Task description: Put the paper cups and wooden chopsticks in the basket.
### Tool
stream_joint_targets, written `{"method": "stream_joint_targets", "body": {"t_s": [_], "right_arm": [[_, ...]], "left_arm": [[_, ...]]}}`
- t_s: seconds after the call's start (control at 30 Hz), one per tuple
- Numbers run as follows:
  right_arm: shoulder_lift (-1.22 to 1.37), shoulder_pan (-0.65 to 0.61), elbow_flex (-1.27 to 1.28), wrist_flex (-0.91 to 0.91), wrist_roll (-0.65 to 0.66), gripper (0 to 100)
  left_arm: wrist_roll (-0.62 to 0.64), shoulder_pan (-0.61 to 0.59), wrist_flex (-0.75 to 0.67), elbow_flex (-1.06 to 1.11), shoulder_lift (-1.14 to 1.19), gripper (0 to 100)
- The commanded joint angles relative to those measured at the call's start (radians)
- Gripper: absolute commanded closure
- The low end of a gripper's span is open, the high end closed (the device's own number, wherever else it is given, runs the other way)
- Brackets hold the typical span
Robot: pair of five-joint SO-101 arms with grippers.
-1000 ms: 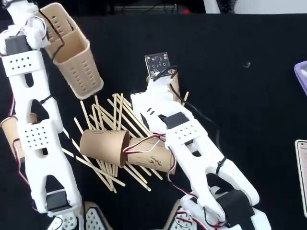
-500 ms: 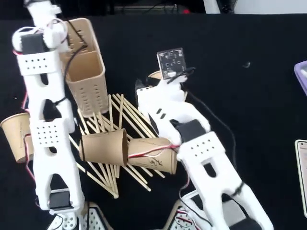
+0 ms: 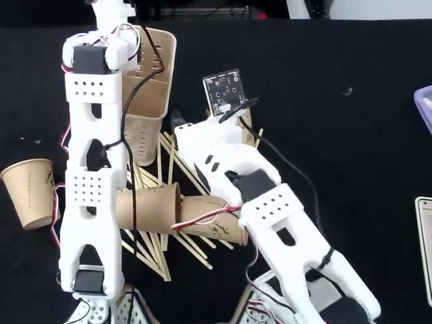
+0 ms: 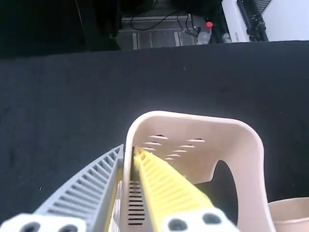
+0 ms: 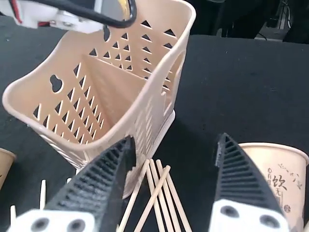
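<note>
— Looking down from the high view first, where do we find the basket (image 3: 150, 81)?
— We see it tilted, its base at the chopsticks (image 3: 179, 165) heap. Two cups (image 3: 148, 210) lie on that heap just past the basket's base. Another cup (image 3: 30, 191) sits well apart from the basket.
— And our left wrist view?
— Our left gripper (image 4: 129, 159) is clamped on the basket's rim, one finger inside, one outside, the wall pinched between them.
— The right wrist view?
— Our right gripper (image 5: 177, 140) hangs spread wide, holding nothing, just beside the basket and over chopsticks, with one cup (image 5: 275, 169) out by its right finger.
</note>
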Motion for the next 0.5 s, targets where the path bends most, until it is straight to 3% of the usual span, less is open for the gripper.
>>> {"method": "stream_joint_targets", "body": {"t_s": [0.0, 0.2, 0.47], "right_arm": [[-0.002, -0.015, -0.039, -0.031, 0.002, 72.7], [0.004, -0.034, -0.148, -0.031, -0.107, 72.4], [0.004, -0.091, -0.228, -0.031, -0.110, 72.6]], "left_arm": [[0.017, -0.012, -0.049, -0.039, -0.020, 97], [0.175, -0.036, -0.058, -0.036, -0.009, 97], [0.219, -0.077, -0.017, -0.038, -0.008, 97]]}}
